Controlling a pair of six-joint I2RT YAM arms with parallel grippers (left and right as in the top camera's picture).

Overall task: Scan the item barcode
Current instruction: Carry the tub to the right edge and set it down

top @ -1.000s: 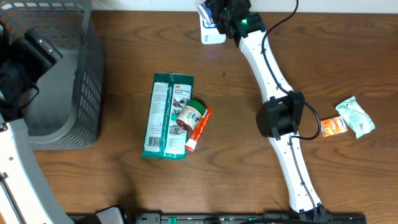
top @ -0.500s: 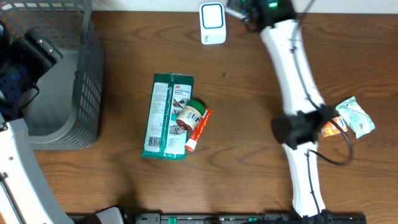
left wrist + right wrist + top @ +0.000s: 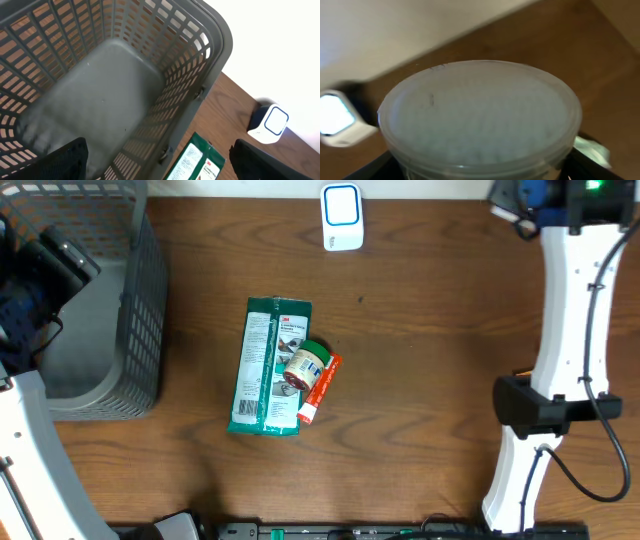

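Here, the round translucent tub (image 3: pixel 480 115) filled the right wrist view, its pale lid facing the camera and slightly blurred. The right gripper (image 3: pixel 480 167) was clamped on the tub, with a dark finger showing at each lower corner of the frame on either side of the wall. In the overhead view this gripper was at the far right edge of the table (image 3: pixel 420 410), and the held tub was largely hidden there by the wrist.

The white scanner (image 3: pixel 341 218), with its blue-rimmed window, stood at the far edge of the table, well to the left of the held tub. It appeared blurred at the left margin of the right wrist view.

Near the table's middle lay a green packet (image 3: pixel 265 370). A small jar with a green lid (image 3: pixel 306 366) rested on the packet's right edge. An orange tube (image 3: pixel 320 388) lay just beside the jar.

A grey slatted basket (image 3: pixel 140 300) occupied the far left corner. The left gripper (image 3: pixel 160 160) hung above the basket with its fingers spread wide apart and nothing between them.
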